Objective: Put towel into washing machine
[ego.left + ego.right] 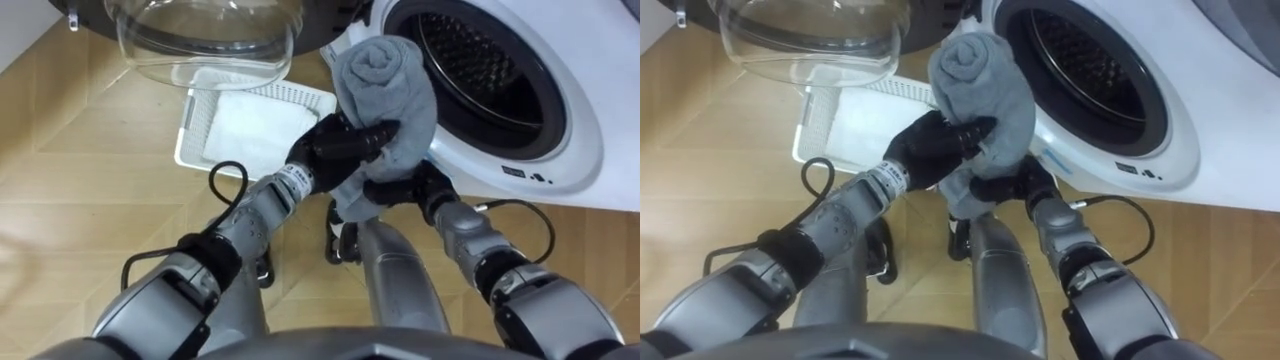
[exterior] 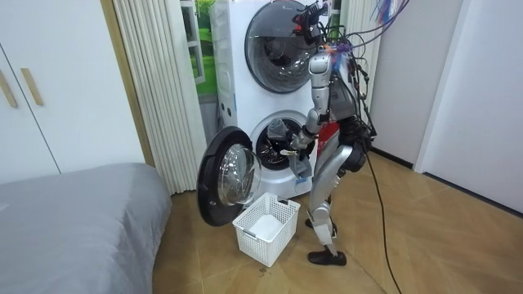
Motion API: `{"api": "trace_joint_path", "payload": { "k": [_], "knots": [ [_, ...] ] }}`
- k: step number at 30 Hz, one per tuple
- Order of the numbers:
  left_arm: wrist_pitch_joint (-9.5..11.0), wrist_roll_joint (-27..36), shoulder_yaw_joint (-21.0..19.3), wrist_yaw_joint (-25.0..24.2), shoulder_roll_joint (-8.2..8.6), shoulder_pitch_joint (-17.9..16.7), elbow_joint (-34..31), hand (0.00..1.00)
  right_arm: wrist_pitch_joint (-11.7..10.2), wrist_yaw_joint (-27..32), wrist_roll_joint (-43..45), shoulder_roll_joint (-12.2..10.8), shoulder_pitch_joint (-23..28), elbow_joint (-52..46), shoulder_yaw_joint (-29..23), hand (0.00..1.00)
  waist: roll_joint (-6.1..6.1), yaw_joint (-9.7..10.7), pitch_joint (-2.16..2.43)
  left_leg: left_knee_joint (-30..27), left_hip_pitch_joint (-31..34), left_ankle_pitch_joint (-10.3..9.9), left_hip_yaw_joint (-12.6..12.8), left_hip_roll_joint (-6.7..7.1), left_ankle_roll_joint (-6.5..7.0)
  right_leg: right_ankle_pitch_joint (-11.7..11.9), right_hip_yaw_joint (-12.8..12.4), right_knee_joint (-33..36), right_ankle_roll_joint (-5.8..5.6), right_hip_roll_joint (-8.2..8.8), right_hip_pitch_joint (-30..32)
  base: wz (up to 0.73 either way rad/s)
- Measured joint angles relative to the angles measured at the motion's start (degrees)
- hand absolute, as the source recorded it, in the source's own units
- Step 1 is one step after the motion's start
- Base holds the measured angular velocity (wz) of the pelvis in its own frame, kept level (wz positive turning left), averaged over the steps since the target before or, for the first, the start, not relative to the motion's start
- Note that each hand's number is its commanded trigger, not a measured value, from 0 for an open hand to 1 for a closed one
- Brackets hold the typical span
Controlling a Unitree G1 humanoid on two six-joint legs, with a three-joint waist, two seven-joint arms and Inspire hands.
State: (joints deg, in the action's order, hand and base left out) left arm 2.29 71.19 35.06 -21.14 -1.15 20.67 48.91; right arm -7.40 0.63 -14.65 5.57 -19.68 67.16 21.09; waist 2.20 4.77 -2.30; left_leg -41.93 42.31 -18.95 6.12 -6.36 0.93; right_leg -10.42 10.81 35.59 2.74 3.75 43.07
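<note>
A rolled grey towel [image 1: 385, 85] [image 1: 980, 85] is held up between both hands just in front of the washing machine's open drum [image 1: 480, 80] [image 1: 1090, 75]. My left hand [image 1: 340, 145] [image 1: 935, 145] grips it from the left, fingers curled over its middle. My right hand [image 1: 395, 190] [image 1: 1000, 187] clasps its lower part from below. In the room view I stand bent slightly before the lower machine [image 2: 274, 143], with the towel [image 2: 278, 129] at the drum mouth and the round door [image 2: 225, 175] swung open to the room view's left.
A white laundry basket [image 1: 200, 120] [image 1: 815, 130] [image 2: 265, 224] sits on the wood floor beside my feet, below the glass door [image 1: 205, 35] [image 1: 805, 30]. A second machine [image 2: 282, 41] is stacked above. A bed [image 2: 73, 220] and curtain [image 2: 159, 82] stand at the room view's left.
</note>
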Motion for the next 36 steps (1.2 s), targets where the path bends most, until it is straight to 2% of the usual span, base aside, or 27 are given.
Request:
{"api": "trace_joint_path", "payload": {
  "k": [4, 6, 10, 13, 14, 16, 18, 20, 23, 27, 29, 31, 32, 36],
  "knots": [
    [-0.01, 1.51, -0.95, -0.01, 0.02, -0.62, 0.05, 0.00, 0.40, -0.01, 1.13, 0.44, -0.38, 0.16, -0.75, 1.00, -0.65, -0.94, -0.13, 0.40, -0.14, 0.16, 0.03, 0.03, -0.10, 0.02, -0.07, -0.20, 0.02, 0.08, -0.07, 0.00],
    [-0.12, 1.86, -1.20, -0.15, 0.03, -1.12, 0.03, 0.00, 1.39, 0.04, 1.32, 0.15, -0.30, 0.21, -2.58, 1.00, -0.83, -2.08, -0.14, 1.21, -0.38, 0.43, 0.21, 0.08, -0.20, 0.08, -0.07, -0.67, 0.08, 0.07, -0.11, 0.00],
    [-0.23, 3.61, -1.44, -0.87, 0.02, -2.03, 0.10, 0.00, 2.85, 0.84, 0.93, -0.09, 0.92, 0.24, -2.76, 1.00, -1.15, -3.18, -0.31, 2.85, -1.61, 0.96, 0.77, 0.18, -0.40, 0.13, -0.05, -1.12, 0.17, 0.12, -0.96, 0.00],
    [0.23, 3.42, -4.78, -0.71, -0.19, -2.21, 0.50, 0.00, 3.38, 1.73, -1.30, -0.16, 1.42, 0.20, -3.08, 1.00, -1.60, -3.67, -0.57, 3.20, -1.37, 1.05, 0.83, 0.12, -0.57, 0.19, 0.34, -1.81, 0.43, -0.09, -0.93, 0.00],
    [0.62, 2.81, -5.96, -0.20, -1.06, -2.44, 0.49, 0.00, 3.39, 2.21, -2.05, -0.18, 1.48, 0.18, -3.85, 1.00, -1.91, -3.72, -0.75, 3.23, -1.17, 1.05, 0.84, 0.08, -0.58, 0.20, 0.35, -1.95, 0.44, -0.16, -0.71, -0.04],
    [0.91, -1.22, -8.56, 1.47, -1.92, -3.05, 0.49, 0.00, 3.38, 3.14, -3.58, -0.05, 1.60, 0.13, -4.93, 1.00, -2.05, -4.10, -0.84, 3.50, -1.03, 1.05, 1.27, 0.12, -0.58, 0.19, 0.11, -1.75, 0.46, -0.08, -0.09, -0.09],
    [1.39, -9.41, -12.48, 5.26, -2.32, -4.19, 0.55, 0.00, 3.42, 4.25, -6.79, 0.58, 2.12, 0.15, -6.06, 1.00, -2.11, -5.27, -0.87, 3.62, -0.85, 1.05, 1.93, 0.04, -0.58, 0.19, -0.31, -1.53, 0.47, -0.08, 0.51, -0.11],
    [1.79, -15.04, -14.60, 8.41, -2.84, -5.00, 0.57, 0.00, 3.61, 4.58, -9.64, 0.75, 2.45, 0.14, -6.84, 1.00, -2.26, -5.89, -0.85, 3.34, -0.74, 1.05, 1.68, 0.19, -0.58, 0.16, -0.15, -1.20, 0.50, 0.09, 0.76, 0.00],
    [1.87, -22.65, -16.25, 13.04, -3.65, -5.76, 0.72, 0.00, 3.78, 4.39, -13.43, 1.24, 2.84, 0.05, -7.17, 1.00, -2.31, -6.79, -0.83, 3.42, -0.55, 1.06, 1.80, 0.36, -0.58, 0.13, 0.19, -1.03, 0.52, 0.32, 1.09, 0.00],
    [1.93, -31.59, -18.77, 18.01, -3.80, -6.91, 1.11, 0.00, 3.79, 2.65, -15.75, 1.58, 2.56, 0.39, -7.92, 1.00, -2.42, -7.00, -0.78, 3.34, 0.02, 1.22, 1.77, 0.76, -0.33, 0.04, 0.31, -0.70, 0.50, 0.87, 1.42, 0.06],
    [1.93, -33.37, -18.81, 19.81, -3.52, -6.95, 1.93, 0.00, 3.81, 1.83, -16.93, 1.80, 2.16, 1.41, -7.90, 1.00, -2.44, -7.00, -0.78, 3.42, 0.08, 1.43, 1.86, 1.25, -0.09, -0.08, 0.14, 0.04, 0.31, 1.53, 1.83, 0.08],
    [1.91, -34.24, -18.72, 21.22, -3.56, -7.05, 2.34, 0.00, 4.53, 1.53, -17.41, 1.85, 1.67, 2.26, -7.83, 1.00, -2.43, -6.98, -0.78, 3.48, 0.14, 1.57, 1.81, 1.50, 0.15, -0.20, 0.13, 0.21, 0.17, 2.09, 2.09, 0.08],
    [1.91, -34.98, -18.72, 22.09, -3.61, -7.16, 2.34, 0.00, 5.07, 1.07, -17.49, 1.89, 1.60, 2.70, -7.82, 1.00, -2.42, -6.98, -0.78, 3.57, 0.15, 1.68, 1.70, 2.07, 0.27, -0.22, 0.13, 0.33, 0.11, 2.29, 2.11, 0.09],
    [1.92, -35.96, -18.48, 23.07, -3.91, -7.41, 2.36, 0.00, 6.21, -1.00, -17.58, 1.88, 1.58, 5.19, -7.66, 1.00, -2.40, -6.88, -0.80, 3.43, 0.29, 1.81, 1.44, 2.22, 0.47, -0.18, 0.43, 0.52, 0.01, 2.68, 2.08, 0.05]
  ]
}}
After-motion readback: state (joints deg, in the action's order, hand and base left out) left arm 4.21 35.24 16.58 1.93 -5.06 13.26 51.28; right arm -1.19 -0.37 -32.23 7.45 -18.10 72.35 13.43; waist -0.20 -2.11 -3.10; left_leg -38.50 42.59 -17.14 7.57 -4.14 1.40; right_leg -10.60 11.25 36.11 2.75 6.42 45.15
